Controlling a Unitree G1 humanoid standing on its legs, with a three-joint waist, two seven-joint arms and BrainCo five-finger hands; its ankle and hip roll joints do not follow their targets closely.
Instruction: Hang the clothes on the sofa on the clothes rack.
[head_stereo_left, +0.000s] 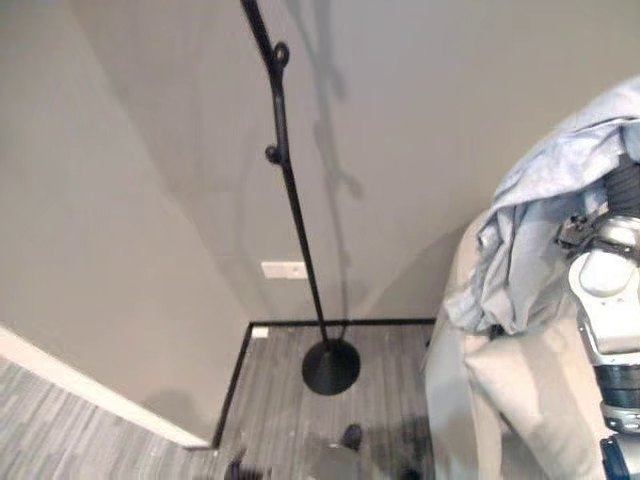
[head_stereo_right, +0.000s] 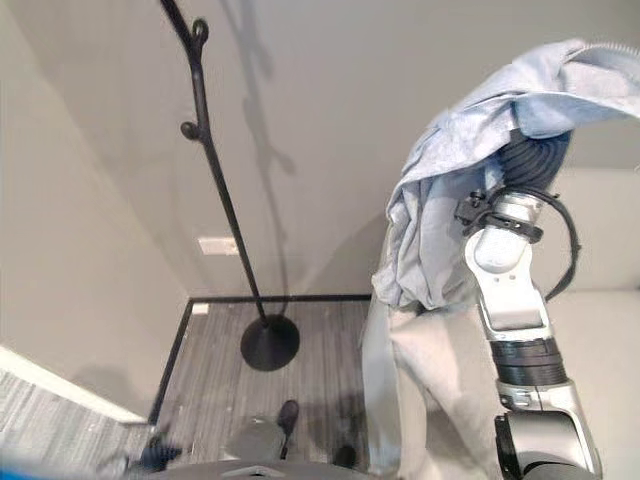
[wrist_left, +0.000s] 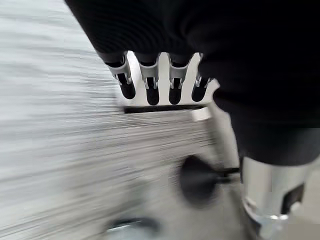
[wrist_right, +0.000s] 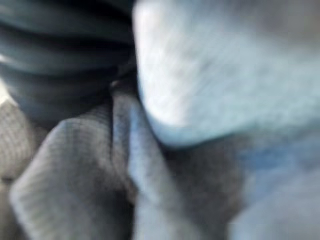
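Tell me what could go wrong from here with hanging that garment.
The light blue garment is draped loosely over the raised right hand and hangs low, so it might slip off or snag on the way. The rack is a thin pole on a small round base, so a sideways push could tip it. Its hooks are small, and the bunched cloth may miss them.
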